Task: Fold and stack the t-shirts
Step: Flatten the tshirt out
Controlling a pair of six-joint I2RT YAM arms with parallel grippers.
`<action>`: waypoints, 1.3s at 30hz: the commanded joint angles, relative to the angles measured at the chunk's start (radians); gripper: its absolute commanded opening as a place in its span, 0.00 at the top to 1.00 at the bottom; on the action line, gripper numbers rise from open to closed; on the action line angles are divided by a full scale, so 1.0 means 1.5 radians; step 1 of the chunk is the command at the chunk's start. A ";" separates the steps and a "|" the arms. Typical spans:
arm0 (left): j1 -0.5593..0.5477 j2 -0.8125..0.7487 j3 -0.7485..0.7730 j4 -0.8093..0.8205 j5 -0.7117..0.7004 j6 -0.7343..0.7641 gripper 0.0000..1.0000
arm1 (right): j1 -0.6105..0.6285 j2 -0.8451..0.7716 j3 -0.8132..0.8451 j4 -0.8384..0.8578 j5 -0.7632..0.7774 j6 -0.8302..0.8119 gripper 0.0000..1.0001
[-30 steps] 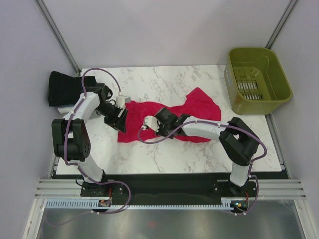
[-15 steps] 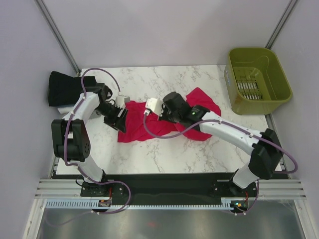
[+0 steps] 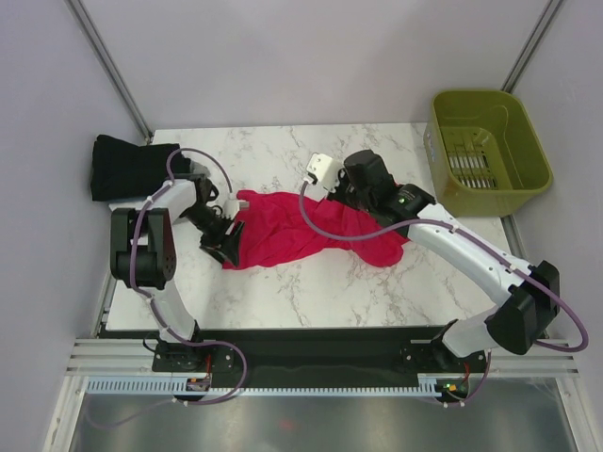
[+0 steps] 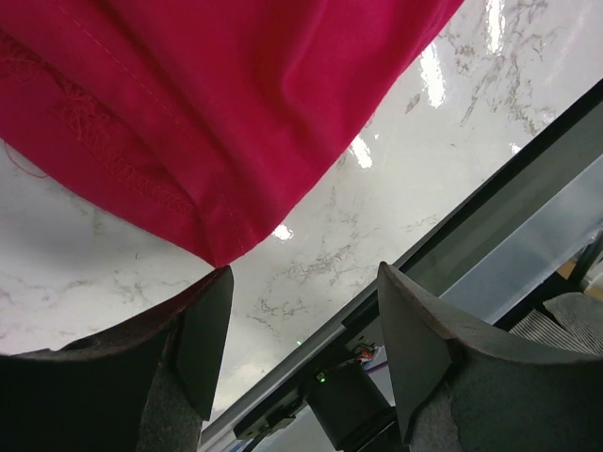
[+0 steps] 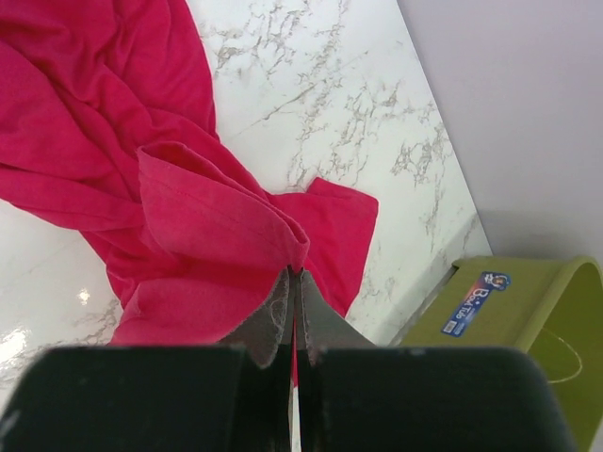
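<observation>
A crimson-pink t-shirt (image 3: 301, 231) lies crumpled across the middle of the marble table. My right gripper (image 5: 295, 275) is shut on a fold of the pink t-shirt (image 5: 188, 217) and holds it up above the table at the back middle (image 3: 350, 188). My left gripper (image 4: 301, 292) is open and empty just off the shirt's lower left corner (image 4: 221, 250), low over the marble (image 3: 226, 243). A folded black t-shirt (image 3: 127, 168) lies at the table's far left corner; white cloth under it is mostly hidden.
An olive-green plastic basket (image 3: 485, 151) stands on the table at its back right corner; it also shows in the right wrist view (image 5: 509, 320). The table's near edge and black rail (image 4: 452, 226) lie just beyond my left fingers.
My right gripper has moved back and to the right, lifting the shirt fold with it. My left gripper has shifted slightly toward the near side at the shirt's left corner.
</observation>
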 commanded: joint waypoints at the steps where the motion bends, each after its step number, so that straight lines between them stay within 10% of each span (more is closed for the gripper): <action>1: 0.003 0.037 0.017 0.006 -0.002 -0.014 0.30 | -0.013 -0.004 0.033 0.009 0.008 -0.003 1.00; 11: 0.000 0.148 0.081 0.006 -0.002 -0.014 0.30 | -0.066 -0.012 0.040 0.029 0.014 0.003 1.00; 12: 0.000 0.153 0.089 0.060 -0.023 -0.073 0.71 | -0.076 -0.015 0.040 0.030 0.015 0.005 1.00; 15: -0.002 0.164 0.109 0.055 -0.022 -0.086 0.98 | -0.090 -0.031 0.038 0.029 0.021 -0.002 1.00; 22: -0.003 0.081 0.238 0.003 -0.020 -0.099 0.98 | -0.144 -0.076 0.042 0.026 0.063 -0.043 1.00; 32: -0.004 -0.012 0.800 -0.121 -0.052 -0.132 0.98 | -0.216 -0.108 0.183 0.041 0.112 -0.033 1.00; 39: -0.004 -0.246 0.581 0.127 -0.001 -0.080 0.98 | -0.240 -0.147 0.278 0.059 0.124 -0.019 1.00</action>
